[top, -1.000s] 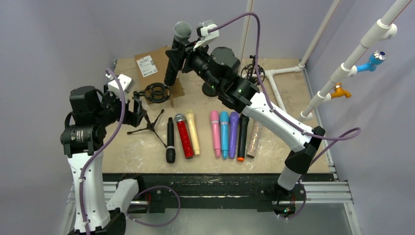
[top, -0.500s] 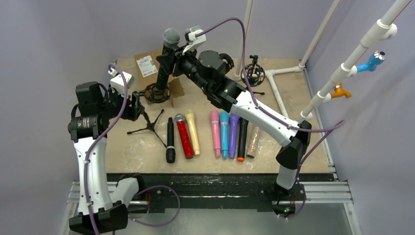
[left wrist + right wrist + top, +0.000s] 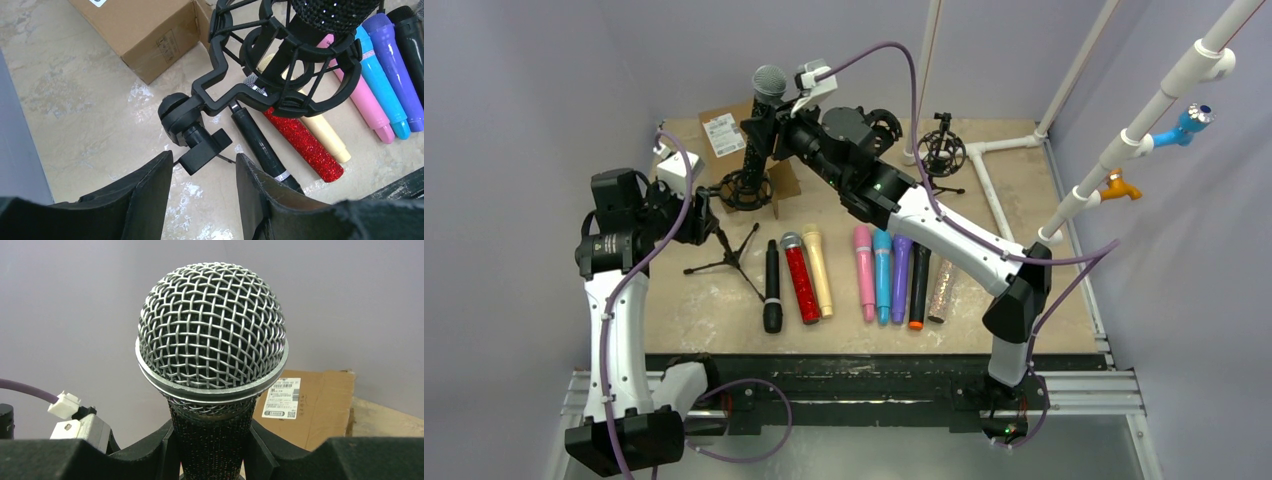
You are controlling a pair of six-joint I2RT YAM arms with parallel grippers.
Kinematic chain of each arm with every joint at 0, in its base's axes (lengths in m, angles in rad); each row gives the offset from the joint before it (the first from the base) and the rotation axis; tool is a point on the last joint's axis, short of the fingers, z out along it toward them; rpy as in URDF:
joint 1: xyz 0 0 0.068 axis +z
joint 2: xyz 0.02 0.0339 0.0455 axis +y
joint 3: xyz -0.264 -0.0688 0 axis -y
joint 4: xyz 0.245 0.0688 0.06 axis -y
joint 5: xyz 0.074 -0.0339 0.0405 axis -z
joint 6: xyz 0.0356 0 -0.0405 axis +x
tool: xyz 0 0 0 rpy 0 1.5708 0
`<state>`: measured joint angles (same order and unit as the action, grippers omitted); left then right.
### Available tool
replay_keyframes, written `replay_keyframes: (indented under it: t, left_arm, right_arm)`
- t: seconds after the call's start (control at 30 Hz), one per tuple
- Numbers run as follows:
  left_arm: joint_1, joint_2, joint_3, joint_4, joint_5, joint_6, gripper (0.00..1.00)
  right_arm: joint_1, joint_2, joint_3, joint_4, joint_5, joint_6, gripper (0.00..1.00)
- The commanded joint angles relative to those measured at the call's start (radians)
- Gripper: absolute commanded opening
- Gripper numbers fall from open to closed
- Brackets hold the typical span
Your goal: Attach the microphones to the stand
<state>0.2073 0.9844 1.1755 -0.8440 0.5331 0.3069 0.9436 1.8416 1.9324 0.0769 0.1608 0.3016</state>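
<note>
My right gripper [image 3: 762,128] is shut on a black glittery microphone [image 3: 757,130] with a silver mesh head [image 3: 212,325] and holds it upright. Its lower end sits inside the black shock-mount ring [image 3: 744,190] of the tripod stand [image 3: 729,255]. In the left wrist view the microphone body [image 3: 325,7] passes through the ring [image 3: 235,35]. My left gripper [image 3: 205,160] is open, its fingers [image 3: 150,190] flanking the stand's swivel block [image 3: 202,149] without closing on it. More microphones lie in a row: black [image 3: 772,285], red [image 3: 802,280], cream [image 3: 818,272], pink [image 3: 864,270], blue [image 3: 883,272], purple [image 3: 901,272].
A black microphone with an orange end [image 3: 919,285] and a silver glittery one [image 3: 943,285] end the row. A brown cardboard box [image 3: 729,130] lies behind the stand. A second shock-mount stand [image 3: 944,150] is at the back. White pipes [image 3: 1014,145] run along the right.
My right arm has carried the black microphone left and down, bringing its lower end into the shock-mount ring. My left gripper has shifted back and down, closer to the stand's post.
</note>
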Motion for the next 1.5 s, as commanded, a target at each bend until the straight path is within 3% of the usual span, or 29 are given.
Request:
replay_keyframes:
  t: [0.0, 0.33, 0.6, 0.73, 0.93, 1.03, 1.1, 1.3, 1.47]
  left_arm:
    - [0.005, -0.008, -0.006, 0.066, -0.001, 0.011, 0.48]
    - [0.005, -0.005, -0.031, 0.108, -0.039, 0.010, 0.43]
    - [0.005, 0.016, -0.047, 0.135, -0.041, 0.006, 0.44]
    - [0.006, 0.029, -0.055, 0.148, -0.040, 0.004, 0.48]
    - [0.006, 0.037, -0.070, 0.176, -0.034, 0.003, 0.64]
    - [0.006, 0.032, -0.090, 0.207, -0.008, 0.003, 0.66]
    - [0.005, 0.032, -0.102, 0.222, 0.014, 0.000, 0.64]
    - [0.006, 0.050, -0.107, 0.251, 0.073, -0.031, 0.40]
    - [0.004, 0.056, -0.122, 0.261, 0.092, -0.039, 0.37]
  right_arm:
    - [0.022, -0.020, -0.003, 0.052, -0.021, -0.038, 0.00]
    - [0.075, 0.008, 0.023, 0.016, 0.019, -0.150, 0.00]
    - [0.087, -0.004, -0.045, 0.046, 0.032, -0.132, 0.00]
    - [0.087, -0.013, -0.090, 0.061, 0.070, -0.114, 0.00]
    - [0.087, -0.016, -0.086, 0.014, 0.100, -0.107, 0.00]
    - [0.087, -0.028, -0.096, -0.007, 0.108, -0.108, 0.00]
    - [0.087, -0.037, -0.102, -0.020, 0.100, -0.111, 0.00]
    - [0.087, -0.024, -0.056, -0.110, 0.083, -0.113, 0.00]
    - [0.094, -0.058, -0.163, -0.030, 0.110, -0.098, 0.00]
